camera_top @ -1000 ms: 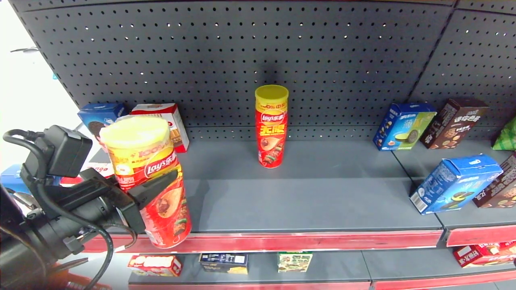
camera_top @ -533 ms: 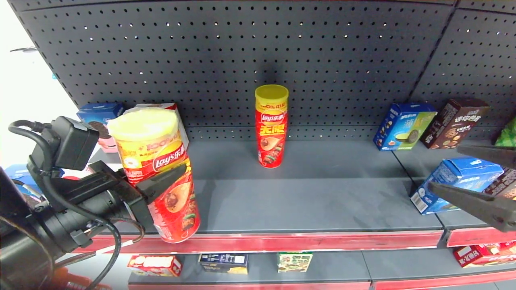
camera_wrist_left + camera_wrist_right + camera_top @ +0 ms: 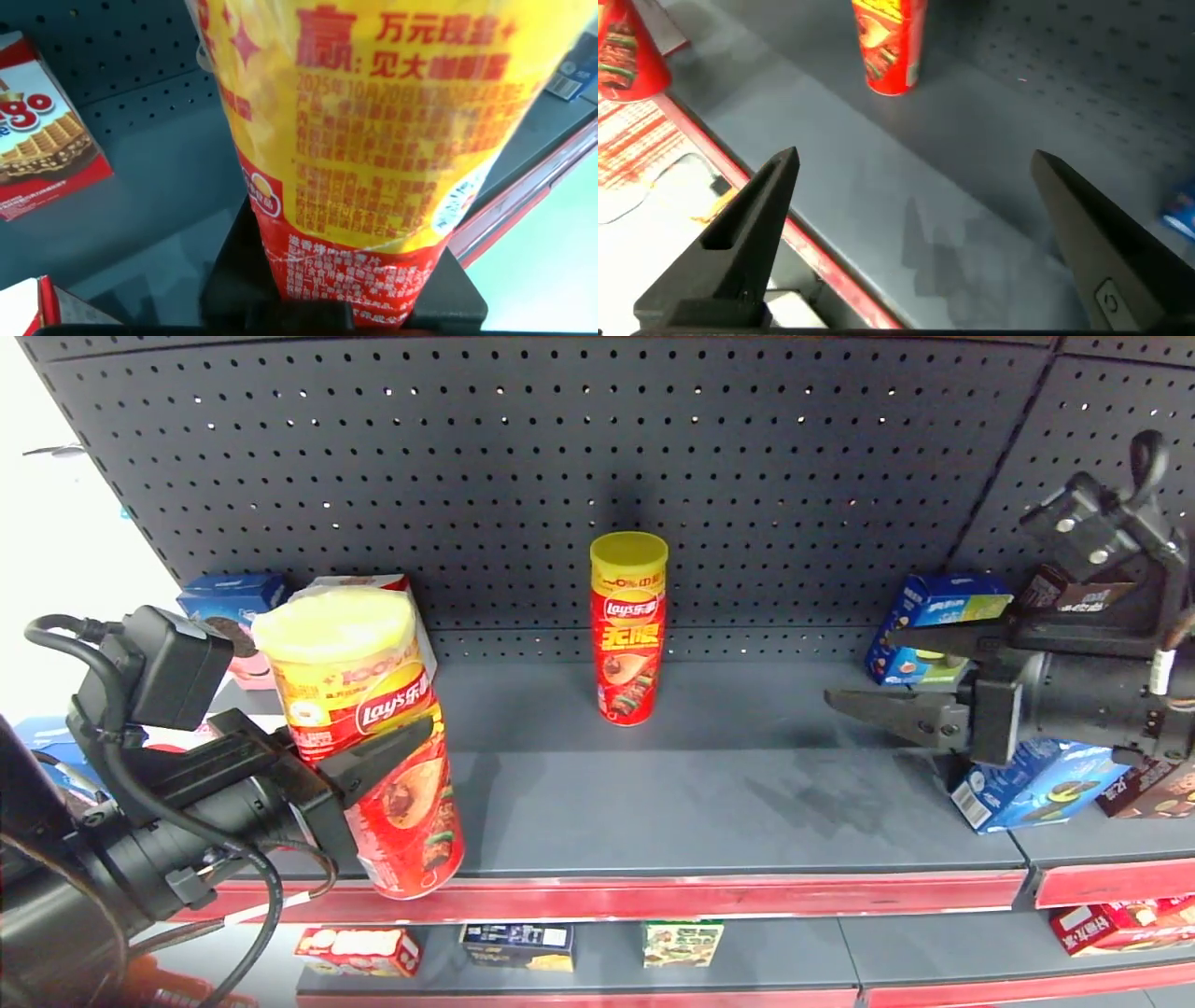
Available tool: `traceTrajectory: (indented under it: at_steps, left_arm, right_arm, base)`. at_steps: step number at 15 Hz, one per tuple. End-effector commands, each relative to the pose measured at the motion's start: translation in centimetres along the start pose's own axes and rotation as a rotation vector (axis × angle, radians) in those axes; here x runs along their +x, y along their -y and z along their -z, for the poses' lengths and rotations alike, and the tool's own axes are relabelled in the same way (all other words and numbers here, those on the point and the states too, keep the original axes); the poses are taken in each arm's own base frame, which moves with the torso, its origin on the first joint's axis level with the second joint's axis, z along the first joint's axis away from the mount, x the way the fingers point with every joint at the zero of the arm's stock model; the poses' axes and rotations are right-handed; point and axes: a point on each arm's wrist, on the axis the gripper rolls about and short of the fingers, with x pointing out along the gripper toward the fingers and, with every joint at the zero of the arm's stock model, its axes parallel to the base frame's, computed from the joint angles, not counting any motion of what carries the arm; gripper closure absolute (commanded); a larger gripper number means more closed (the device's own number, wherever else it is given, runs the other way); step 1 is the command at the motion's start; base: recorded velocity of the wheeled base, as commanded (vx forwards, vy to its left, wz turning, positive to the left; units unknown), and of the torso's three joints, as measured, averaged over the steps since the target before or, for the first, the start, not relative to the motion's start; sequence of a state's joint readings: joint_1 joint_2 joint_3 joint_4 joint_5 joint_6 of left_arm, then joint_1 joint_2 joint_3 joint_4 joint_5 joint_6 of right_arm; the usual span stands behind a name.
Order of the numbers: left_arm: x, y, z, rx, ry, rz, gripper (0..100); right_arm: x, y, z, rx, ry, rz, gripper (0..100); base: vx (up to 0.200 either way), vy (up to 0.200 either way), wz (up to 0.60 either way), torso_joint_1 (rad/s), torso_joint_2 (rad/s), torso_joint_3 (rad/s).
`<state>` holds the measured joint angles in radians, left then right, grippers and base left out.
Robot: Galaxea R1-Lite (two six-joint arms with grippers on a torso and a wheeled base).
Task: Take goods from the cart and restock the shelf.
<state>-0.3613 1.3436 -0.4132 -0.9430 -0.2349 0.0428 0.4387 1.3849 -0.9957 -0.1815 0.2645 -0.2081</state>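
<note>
The left pincer (image 3: 375, 751) is clamped on a chip can (image 3: 359, 709), its dark fingers pressing the can's middle where the yellow upper band meets the red lower part. The can leans slightly, yellow lid up, and its base hangs below the pincer at the red front edge of the shelf (image 3: 700, 803); whether the base touches the shelf cannot be told. Just behind this pincer and the can, against the pegboard (image 3: 560, 448), stands a red-and-white box (image 3: 42, 140), with a blue box (image 3: 229, 588) beside it on the outer side. The right pincer (image 3: 859, 669) is held above the shelf with its fingers wide apart and nothing between them, tips turned toward the left pincer. A second chip can (image 3: 628, 625) stands upright between the two pincers, set farther back near the pegboard and well apart from both. Close behind the right pincer's upper finger is a blue-and-green box (image 3: 938, 602), and under that arm another blue carton (image 3: 1046, 789) lies tilted.
</note>
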Motion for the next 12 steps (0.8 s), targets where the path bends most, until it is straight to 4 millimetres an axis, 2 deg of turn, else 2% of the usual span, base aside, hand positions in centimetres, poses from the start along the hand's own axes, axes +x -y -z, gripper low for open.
traceTrajectory:
  at_steps: [1, 7, 12]
  left_arm:
    - [0.0, 0.0, 0.2, -0.002, -0.008, -0.001, 100]
    - [0.6, -0.1, 0.6, -0.005, -0.029, 0.0, 100]
    - [0.7, -0.2, 0.6, -0.005, -0.021, -0.003, 100]
  right_arm:
    - [4.1, 1.8, 0.5, 0.007, -0.007, -0.013, 0]
    - [10.3, 3.3, 0.7, -0.002, 0.002, -0.089, 0]
    - [13.8, 4.6, 1.8, -0.103, 0.077, -0.333, 0]
  base:
    - [0.0, 0.0, 0.0, 0.0, 0.0, 0.0]
    - [0.0, 0.0, 0.0, 0.0, 0.0, 0.0]
    - [0.0, 0.0, 0.0, 0.0, 0.0, 0.0]
